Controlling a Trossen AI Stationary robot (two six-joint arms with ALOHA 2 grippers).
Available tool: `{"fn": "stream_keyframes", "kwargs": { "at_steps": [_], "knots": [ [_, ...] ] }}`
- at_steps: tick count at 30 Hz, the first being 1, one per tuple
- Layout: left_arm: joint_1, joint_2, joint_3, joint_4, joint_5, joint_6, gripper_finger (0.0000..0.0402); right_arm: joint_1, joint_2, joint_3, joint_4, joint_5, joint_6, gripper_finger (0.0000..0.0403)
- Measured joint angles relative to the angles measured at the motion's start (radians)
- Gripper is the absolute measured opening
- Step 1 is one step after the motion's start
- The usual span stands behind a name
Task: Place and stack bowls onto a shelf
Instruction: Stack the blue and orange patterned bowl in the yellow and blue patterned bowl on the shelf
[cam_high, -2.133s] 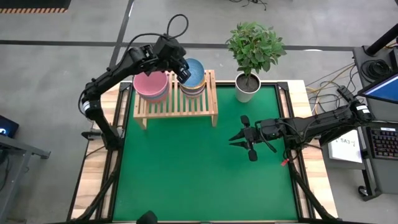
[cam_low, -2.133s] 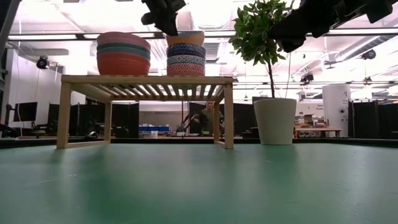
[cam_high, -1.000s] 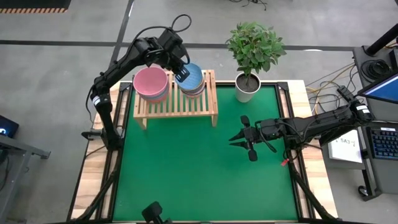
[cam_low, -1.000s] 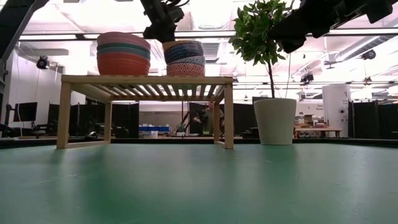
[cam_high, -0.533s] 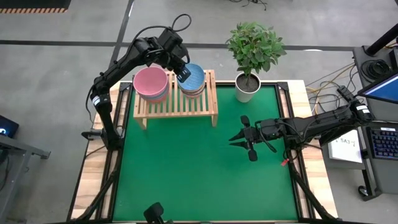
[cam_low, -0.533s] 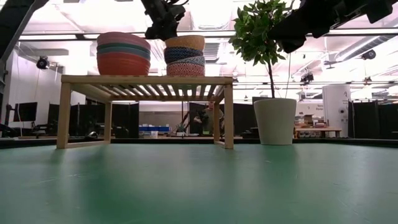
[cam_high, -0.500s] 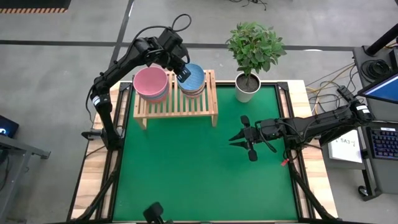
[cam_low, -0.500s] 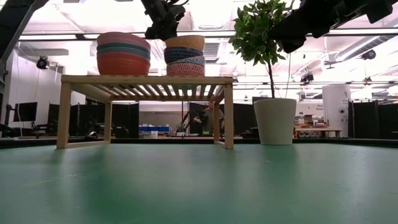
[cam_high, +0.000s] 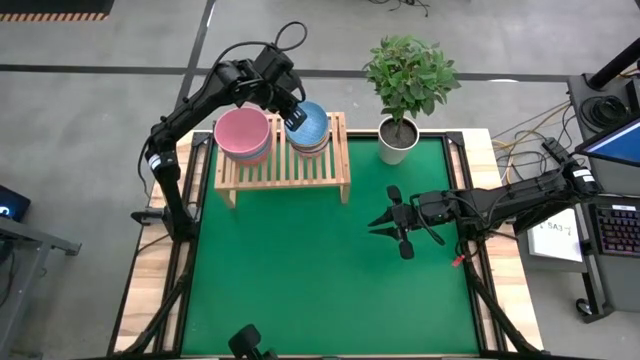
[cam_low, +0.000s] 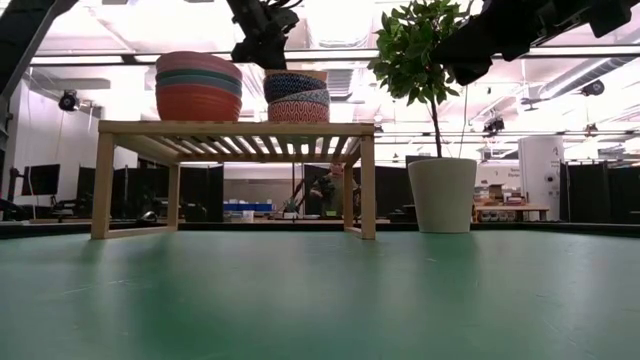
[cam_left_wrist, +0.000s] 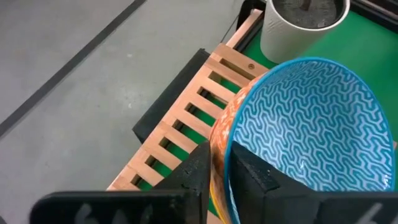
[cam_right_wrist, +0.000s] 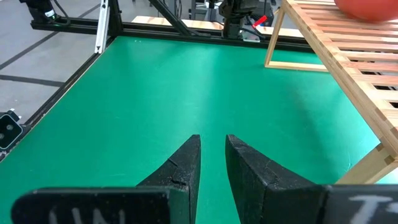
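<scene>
left tool (cam_left_wrist: 219, 171) | straddling rim | light blue bowl (cam_left_wrist: 311, 124) atop stack

Mat (cam_high: 300, 270) open in front of shelf (cam_high: 285, 168); plant pot (cam_high: 397, 142) blocks shelf's right side.

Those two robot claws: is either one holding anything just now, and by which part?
The left gripper holds nothing yet; it only straddles the rim of the light blue bowl atop the right stack on the shelf. The right gripper holds nothing too.
</scene>
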Motion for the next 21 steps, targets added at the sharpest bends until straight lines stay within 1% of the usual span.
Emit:
{"fn": "stream_keyframes", "kwargs": {
  "at_steps": [7,10,14,16,18,21],
  "knots": [
    [0.0,-0.003,0.003,-0.003,-0.001,0.004,0.0076,0.0,0.0,0.0,0.0,0.0,0.001,0.0063],
    [-0.001,-0.005,0.041,-0.008,-0.001,0.009,0.0093,0.0,0.0,0.0,0.002,0.0,0.001,0.0063],
    [-0.004,-0.008,0.13,-0.038,0.002,0.048,0.011,0.0,0.0,0.0,0.016,0.0,0.001,0.0063],
    [-0.012,-0.008,0.173,-0.083,0.045,0.074,0.0113,0.0,0.0,0.0,0.036,0.0,0.0,0.0063],
    [-0.034,-0.027,0.167,-0.098,0.09,0.082,0.011,0.0,0.0,0.0,0.048,0.01,0.0,0.0063],
    [-0.085,-0.059,0.133,-0.142,0.1,0.109,0.0093,0.0,0.0,0.006,0.056,0.095,0.008,0.0063]
  ]
}}
